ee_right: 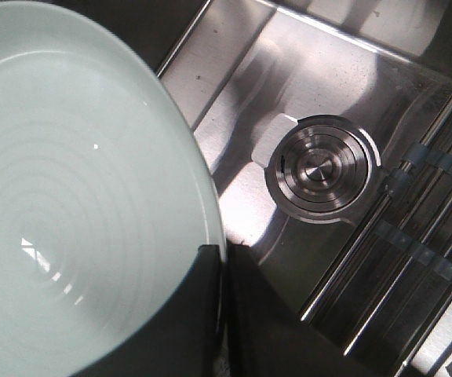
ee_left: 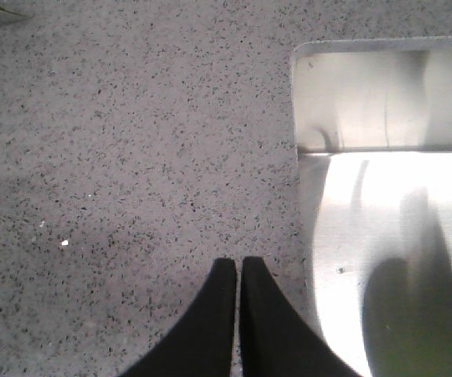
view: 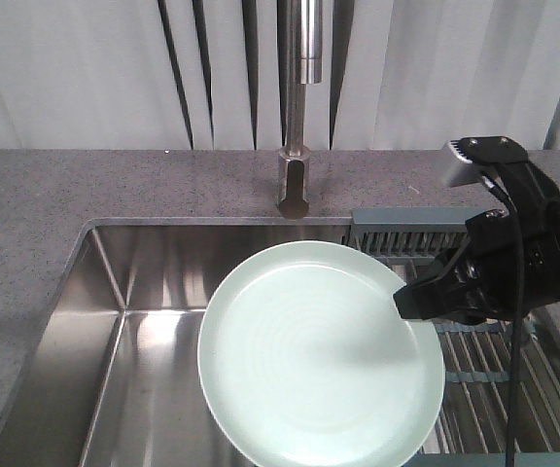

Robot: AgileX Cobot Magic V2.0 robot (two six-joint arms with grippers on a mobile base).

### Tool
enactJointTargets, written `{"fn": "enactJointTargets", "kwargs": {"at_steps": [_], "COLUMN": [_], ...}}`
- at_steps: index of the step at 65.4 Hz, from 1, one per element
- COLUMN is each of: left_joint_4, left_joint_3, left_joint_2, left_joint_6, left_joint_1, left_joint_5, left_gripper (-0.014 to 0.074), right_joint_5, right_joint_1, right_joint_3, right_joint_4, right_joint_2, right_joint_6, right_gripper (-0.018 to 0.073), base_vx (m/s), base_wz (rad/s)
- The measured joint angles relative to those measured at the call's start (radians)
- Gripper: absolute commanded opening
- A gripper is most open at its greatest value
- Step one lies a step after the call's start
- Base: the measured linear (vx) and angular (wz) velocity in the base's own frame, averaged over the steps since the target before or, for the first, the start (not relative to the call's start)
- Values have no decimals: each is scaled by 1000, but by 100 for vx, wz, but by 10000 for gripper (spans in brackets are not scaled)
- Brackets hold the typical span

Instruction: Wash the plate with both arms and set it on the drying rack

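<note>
Right gripper (ee_right: 223, 263): 2 fingers closed tight on the near rim of the plate (view: 319, 355), one finger on top and one beneath, edge pinched between them. From the front the same gripper (view: 406, 304) grips the plate's right side, arm reaching in from over the drying rack (view: 494, 375). Left gripper (ee_left: 238, 267): fingertips pressed together with only a hairline gap, holding nothing, hanging above the speckled countertop (ee_left: 116, 141) just beside the left corner of the basin (view: 134, 341). The plate is off the basin floor, face up and roughly level, over the right half of the basin, below and in front of the faucet (view: 297, 107). The drain (ee_right: 318, 169) shows bare beyond the plate's edge, the rack rods beside it. No water stream visible from the faucet, and the plate surface shows only glare; wet or dry I cannot tell. Judgement: pickup is done with 1 arm; the 2-arm wash does not look started, since the left arm is well apart from the plate. Left to do: bring the left arm in, wash, then set the plate on the rack just to the right.
</note>
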Motion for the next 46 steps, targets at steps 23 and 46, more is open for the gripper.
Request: {"fn": "enactJointTargets", "kwargs": {"at_steps": [23, 46], "left_joint_4": [-176, -597], "left_joint_3": [-98, -135], "left_joint_2": [83, 153], "left_joint_6": [266, 693], "left_joint_1": [0, 0], "left_joint_5": [25, 24], "left_gripper": [45, 309], "right_joint_5": [0, 0], "right_joint_1": [0, 0], "right_joint_3": [0, 0], "right_joint_4": [0, 0], "right_joint_2": [0, 0], "right_joint_6": [0, 0], "right_gripper": [-1, -1], "base_vx": [0, 0], "base_wz": [0, 0]}}
